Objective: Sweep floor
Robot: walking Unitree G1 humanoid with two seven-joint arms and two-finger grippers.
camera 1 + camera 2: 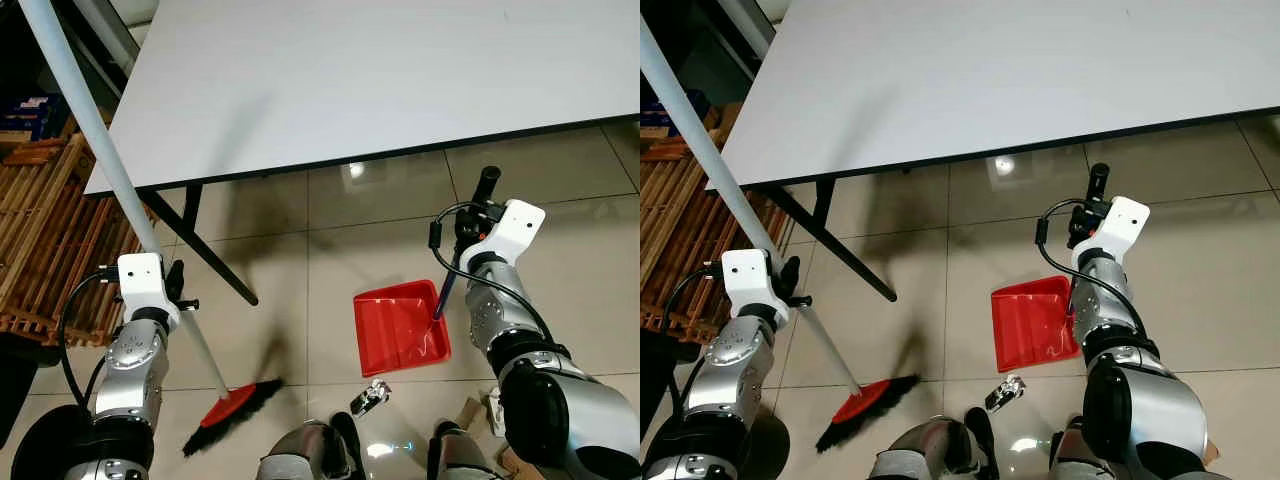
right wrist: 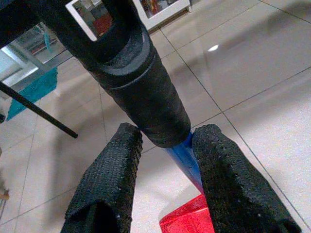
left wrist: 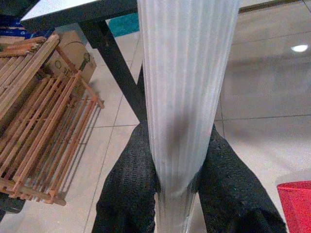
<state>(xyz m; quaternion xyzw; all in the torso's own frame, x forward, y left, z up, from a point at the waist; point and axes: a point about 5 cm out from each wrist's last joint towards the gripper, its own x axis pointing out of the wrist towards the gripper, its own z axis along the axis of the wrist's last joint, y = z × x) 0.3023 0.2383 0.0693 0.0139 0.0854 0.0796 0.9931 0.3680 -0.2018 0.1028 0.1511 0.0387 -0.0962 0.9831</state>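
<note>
A broom with a long pale ribbed handle [image 1: 110, 170] slants down to its red head with black bristles [image 1: 235, 408] on the tiled floor at my lower left. My left gripper [image 1: 178, 288] is shut on the handle around the middle; its black fingers [image 3: 131, 194] press it from both sides. A red dustpan [image 1: 400, 325] lies flat on the floor to the right of the broom head. Its blue shaft [image 1: 447, 290] rises to a black grip [image 1: 487, 185]. My right gripper [image 2: 170, 160] is shut on the shaft just below that grip.
A large white table [image 1: 350, 80] spans the view ahead, with a black slanted leg [image 1: 215, 260] reaching the floor near the broom. A wooden slatted rack [image 1: 40, 230] stands at the left. A small shiny object [image 1: 370, 398] and cardboard scraps [image 1: 470, 412] lie near my feet.
</note>
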